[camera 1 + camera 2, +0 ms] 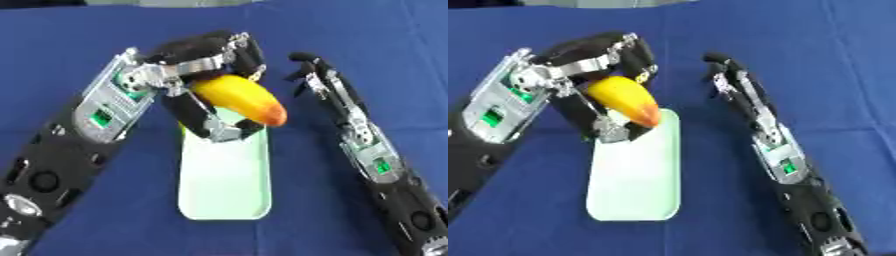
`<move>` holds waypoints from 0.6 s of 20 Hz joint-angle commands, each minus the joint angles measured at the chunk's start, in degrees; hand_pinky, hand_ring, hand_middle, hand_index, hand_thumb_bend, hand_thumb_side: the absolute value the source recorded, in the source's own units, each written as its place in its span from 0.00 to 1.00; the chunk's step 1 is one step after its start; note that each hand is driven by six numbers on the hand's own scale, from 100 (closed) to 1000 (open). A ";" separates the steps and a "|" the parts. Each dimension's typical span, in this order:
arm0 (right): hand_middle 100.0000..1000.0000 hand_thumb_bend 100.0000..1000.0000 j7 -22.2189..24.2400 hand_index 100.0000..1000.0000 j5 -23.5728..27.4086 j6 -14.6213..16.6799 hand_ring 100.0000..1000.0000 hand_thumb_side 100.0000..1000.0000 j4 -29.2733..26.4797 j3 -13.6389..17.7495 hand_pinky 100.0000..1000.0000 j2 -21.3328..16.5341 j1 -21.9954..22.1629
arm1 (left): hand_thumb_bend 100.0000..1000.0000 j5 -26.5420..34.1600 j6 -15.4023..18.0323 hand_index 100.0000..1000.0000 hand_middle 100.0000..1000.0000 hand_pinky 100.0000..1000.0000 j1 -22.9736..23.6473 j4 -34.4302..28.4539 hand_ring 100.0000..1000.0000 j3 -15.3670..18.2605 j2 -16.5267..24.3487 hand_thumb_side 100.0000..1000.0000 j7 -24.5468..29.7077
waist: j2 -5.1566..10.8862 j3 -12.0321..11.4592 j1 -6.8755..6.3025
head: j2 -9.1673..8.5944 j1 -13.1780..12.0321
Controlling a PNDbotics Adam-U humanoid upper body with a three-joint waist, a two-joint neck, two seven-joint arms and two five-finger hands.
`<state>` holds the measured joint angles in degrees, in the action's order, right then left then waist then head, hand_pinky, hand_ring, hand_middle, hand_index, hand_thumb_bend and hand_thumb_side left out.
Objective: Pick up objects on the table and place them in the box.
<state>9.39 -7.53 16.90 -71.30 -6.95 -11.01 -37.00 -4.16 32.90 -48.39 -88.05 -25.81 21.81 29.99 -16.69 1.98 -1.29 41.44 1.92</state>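
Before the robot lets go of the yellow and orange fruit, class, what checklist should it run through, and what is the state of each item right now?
1. Fruit held: the left hand has its fingers curled round the mango. Ok.
2. Fruit over the box: the mango's orange tip hangs over the far end of the pale green box. Ok.
3. Box has room: its visible floor is bare. Ok.
4. Right hand out of the way: it is beside the box, apart from the mango. Ok.
5. Height of the fruit above the box floor: still high.
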 commanded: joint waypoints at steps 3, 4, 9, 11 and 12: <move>0.82 0.00 0.20 0.88 0.21 0.08 0.64 0.82 -0.81 0.09 0.41 0.11 -1.47 | 0.00 0.36 14.47 0.11 0.00 0.00 0.58 0.21 0.00 -0.48 -0.04 0.26 15.99 | 0.69 0.26 0.30 | -1.03 -0.53; 0.82 0.00 0.22 0.88 0.20 0.09 0.64 0.82 -0.81 0.07 0.41 0.12 -1.55 | 0.00 0.32 14.67 0.11 0.00 0.00 0.80 0.40 0.00 -0.70 -0.08 0.26 16.42 | 0.65 0.30 0.31 | -1.05 -0.55; 0.82 0.00 0.24 0.88 0.19 0.14 0.64 0.82 -0.86 0.06 0.41 0.18 -1.82 | 0.00 -0.31 15.91 0.11 0.00 0.00 1.71 1.78 0.00 -1.24 -0.19 0.24 18.29 | 0.52 0.51 0.34 | -1.16 -0.67; 0.82 0.00 0.28 0.88 0.20 0.15 0.64 0.82 -0.88 0.02 0.41 0.22 -1.92 | 0.00 -0.80 16.65 0.11 0.00 0.00 2.11 2.62 0.00 -1.39 -0.30 0.24 19.02 | 0.44 0.61 0.38 | -1.26 -0.84; 0.82 0.00 0.31 0.88 0.20 0.17 0.64 0.82 -0.89 0.00 0.41 0.25 -1.98 | 0.00 -1.11 17.10 0.11 0.00 0.00 2.27 3.05 0.00 -1.46 -0.37 0.24 19.39 | 0.39 0.67 0.40 | -1.31 -0.91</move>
<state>9.47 -7.53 16.99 -71.30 -6.96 -10.61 -37.82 -4.99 31.75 -45.49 -84.78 -27.32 21.63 31.14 -17.21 2.63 -1.00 40.94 1.49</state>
